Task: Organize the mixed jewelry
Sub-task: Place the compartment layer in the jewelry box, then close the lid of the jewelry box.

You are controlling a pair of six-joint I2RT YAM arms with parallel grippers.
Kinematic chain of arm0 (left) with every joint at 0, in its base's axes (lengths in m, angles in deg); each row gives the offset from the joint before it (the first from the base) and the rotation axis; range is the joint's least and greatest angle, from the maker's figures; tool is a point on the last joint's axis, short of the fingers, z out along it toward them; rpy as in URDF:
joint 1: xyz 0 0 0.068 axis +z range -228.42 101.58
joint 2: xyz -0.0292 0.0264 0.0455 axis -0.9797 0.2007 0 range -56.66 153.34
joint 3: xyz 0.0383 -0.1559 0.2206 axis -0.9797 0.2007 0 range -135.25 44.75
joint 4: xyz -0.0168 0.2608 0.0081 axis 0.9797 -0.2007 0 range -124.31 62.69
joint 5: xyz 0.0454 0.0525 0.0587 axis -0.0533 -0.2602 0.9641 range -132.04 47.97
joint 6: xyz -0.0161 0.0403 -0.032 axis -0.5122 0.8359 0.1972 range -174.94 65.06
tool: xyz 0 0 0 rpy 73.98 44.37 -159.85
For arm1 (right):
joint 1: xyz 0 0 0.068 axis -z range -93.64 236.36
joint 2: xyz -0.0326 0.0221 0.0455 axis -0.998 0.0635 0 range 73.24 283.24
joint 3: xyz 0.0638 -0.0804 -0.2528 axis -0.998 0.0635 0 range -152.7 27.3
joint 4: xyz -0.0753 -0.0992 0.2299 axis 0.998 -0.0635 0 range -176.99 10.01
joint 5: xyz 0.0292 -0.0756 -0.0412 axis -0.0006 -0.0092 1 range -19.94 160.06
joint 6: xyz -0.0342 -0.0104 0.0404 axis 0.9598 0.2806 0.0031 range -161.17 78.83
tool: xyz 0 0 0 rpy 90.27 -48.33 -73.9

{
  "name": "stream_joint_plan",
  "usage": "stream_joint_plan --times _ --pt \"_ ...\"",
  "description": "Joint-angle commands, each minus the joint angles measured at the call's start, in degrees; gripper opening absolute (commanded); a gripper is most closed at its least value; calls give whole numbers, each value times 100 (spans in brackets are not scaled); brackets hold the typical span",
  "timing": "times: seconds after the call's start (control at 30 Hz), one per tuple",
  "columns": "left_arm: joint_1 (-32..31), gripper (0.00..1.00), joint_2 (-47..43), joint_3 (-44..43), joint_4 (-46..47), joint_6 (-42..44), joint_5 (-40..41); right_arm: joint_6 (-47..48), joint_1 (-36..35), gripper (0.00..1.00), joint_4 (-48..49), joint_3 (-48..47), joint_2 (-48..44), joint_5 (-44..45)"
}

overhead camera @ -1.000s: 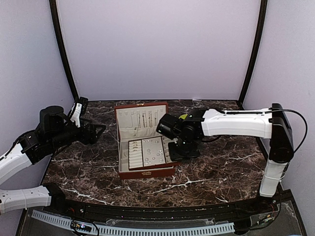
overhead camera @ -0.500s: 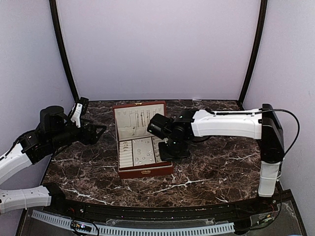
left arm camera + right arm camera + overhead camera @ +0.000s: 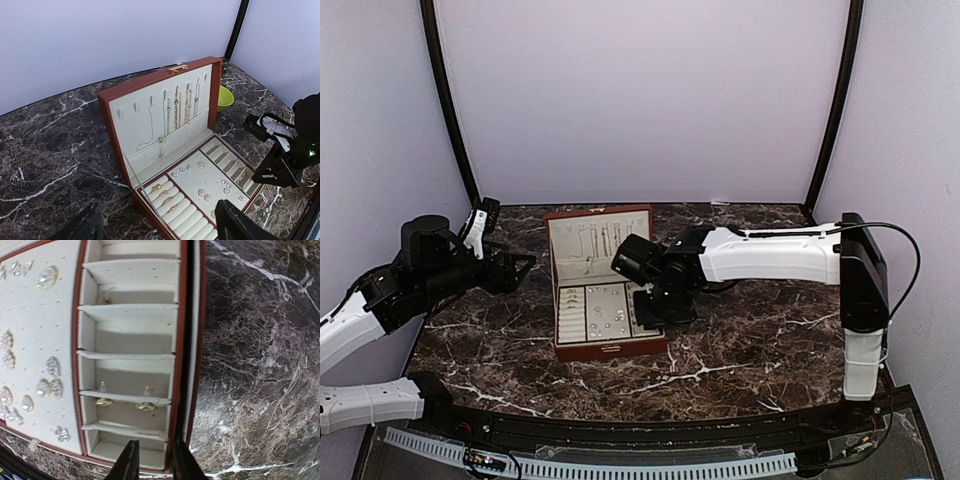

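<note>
The reddish-brown jewelry box [image 3: 610, 346] stands open mid-table with its lid [image 3: 160, 100] upright. Chains [image 3: 182, 106] hang in the lid, gold rings [image 3: 163, 192] sit on the cream rolls, and pale studs [image 3: 46, 277] dot the pad. Two small gold pieces [image 3: 145, 406] lie in a side compartment [image 3: 127, 335]. My right gripper [image 3: 156, 463] is at the box's right front corner, jaws a little open, straddling the right wall with nothing gripped. My left gripper [image 3: 157, 226] hovers open to the left of the box, empty.
A green bowl [image 3: 225, 97] sits behind the box's right side. The dark marble table [image 3: 770, 340] stretches right of the box. My right arm [image 3: 770, 255] reaches across from the right, and black curved posts [image 3: 448, 110] frame the back corners.
My right arm has swung left and the box has slid left with it. The right jaws, shut earlier, have parted slightly. The left arm has not moved.
</note>
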Motion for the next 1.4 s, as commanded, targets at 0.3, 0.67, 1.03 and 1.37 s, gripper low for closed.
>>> stream_joint_plan --times 0.3,0.67,1.03,1.37 --pt "37 79 0 -9 -2 2 -40 -165 -54 54 226 272 -685 515" --pt "665 92 442 -10 468 -287 -1285 553 220 91 1400 1200 -1692 282" --pt "1949 92 1949 -823 2112 -1186 -3664 2243 1559 98 3500 1846 -2475 -941" --pt "2693 93 3688 -1833 2953 -1748 -4883 2585 2880 98 5524 1585 -1808 -3288"
